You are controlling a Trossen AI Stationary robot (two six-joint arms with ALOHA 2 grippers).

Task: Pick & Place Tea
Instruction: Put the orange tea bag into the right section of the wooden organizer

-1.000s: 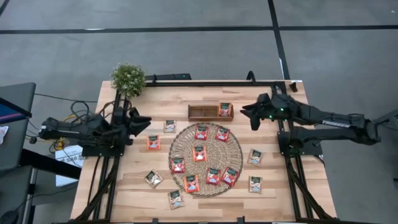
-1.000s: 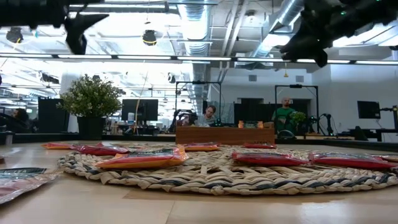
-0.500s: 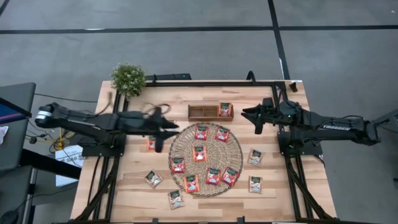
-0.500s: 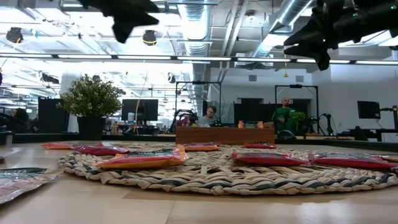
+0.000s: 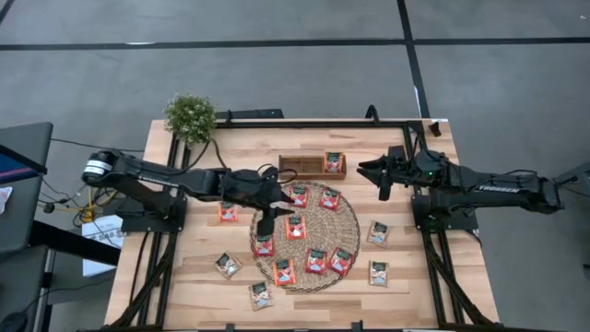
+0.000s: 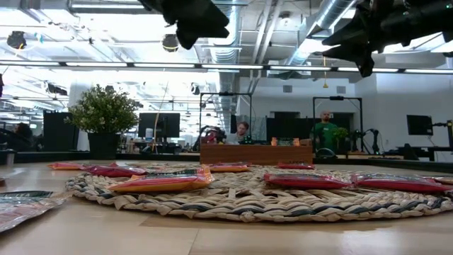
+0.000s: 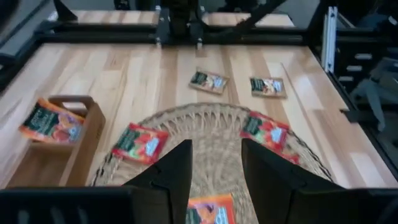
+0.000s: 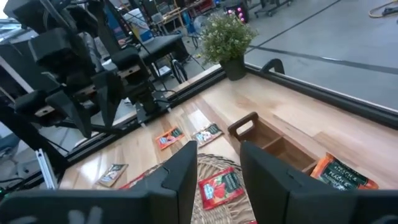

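Several red-orange tea sachets point(image 5: 295, 227) lie flat on the round woven mat point(image 5: 305, 214); whitish ones with green print point(image 5: 378, 232) lie on the bare wood around it. One sachet point(image 5: 333, 162) sits in the right compartment of the small wooden tray point(image 5: 300, 166). My left gripper point(image 5: 273, 208) hovers open above the mat's left part, over a red-orange sachet point(image 7: 208, 211), well above the table in the low view point(image 6: 191, 18). My right gripper point(image 5: 373, 171) hangs open in the air just right of the tray, also high in the low view point(image 6: 354, 44).
A potted plant point(image 5: 190, 115) stands at the far left corner. More sachets lie near the table's left side point(image 5: 227, 211), near edge point(image 5: 260, 295) and right side point(image 5: 378, 272). Black frame rails point(image 5: 157, 263) run along both sides. People sit in the room behind point(image 6: 243, 132).
My left arm has swung out from the table's left edge toward the right and now reaches over the left part of the mat, still held high. The sachets, the tray and the mat have not moved.
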